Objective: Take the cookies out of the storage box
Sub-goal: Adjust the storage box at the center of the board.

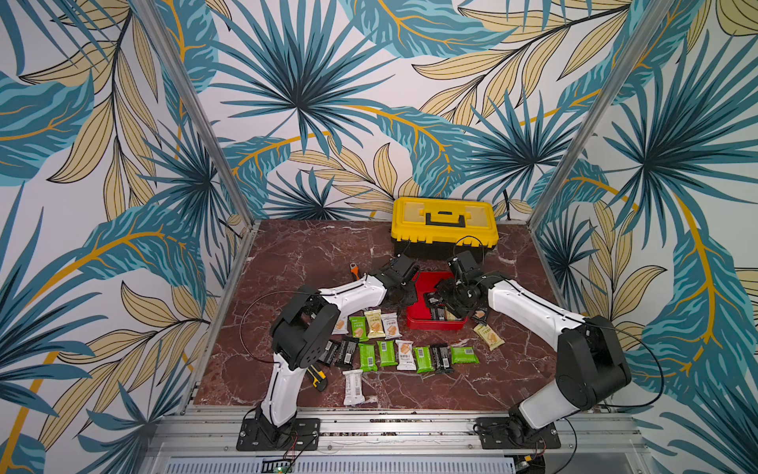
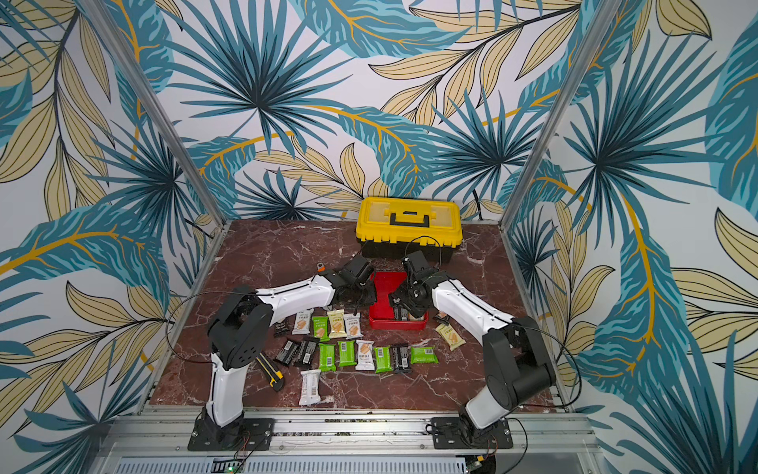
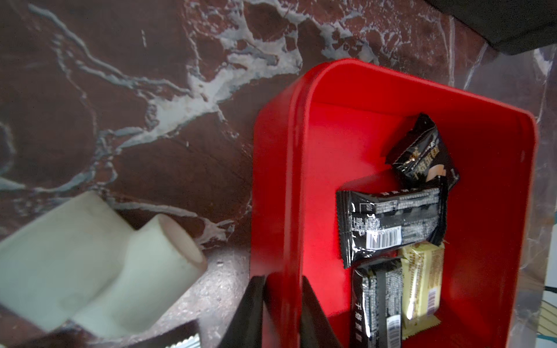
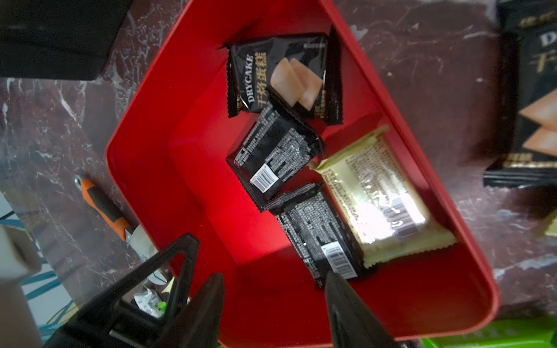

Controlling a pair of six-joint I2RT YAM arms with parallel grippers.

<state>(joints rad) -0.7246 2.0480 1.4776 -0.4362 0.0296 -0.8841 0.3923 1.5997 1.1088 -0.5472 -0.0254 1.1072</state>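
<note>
While my left gripper (image 3: pixel 281 278) pinches a side wall of the storage box (image 3: pixel 277 144), one finger outside and one inside, my right gripper (image 4: pixel 272 275) hangs over the box with its jaws spread wide and nothing between them. Four cookies (image 4: pixel 319 235) are in there, count them: three black packets (image 4: pixel 271 156), one showing a pale biscuit and the word DRYCAKE and two turned barcode-up, plus one cream packet (image 4: pixel 376 195) against the wall. Out on the marble table (image 2: pixel 254 254), in a top view, I make it sixteen more: five green packets (image 2: pixel 346 353), five black, four white and two cream, most in two rough rows. The box itself is shallow, round-cornered and glossy red, and it sits near the one yellow toolbox (image 2: pixel 408 234), on the side toward my bases. One white pipe elbow (image 3: pixel 90 265) lies close by. There's also one orange-handled tool (image 4: pixel 105 208) and one utility knife (image 2: pixel 270 371).
</note>
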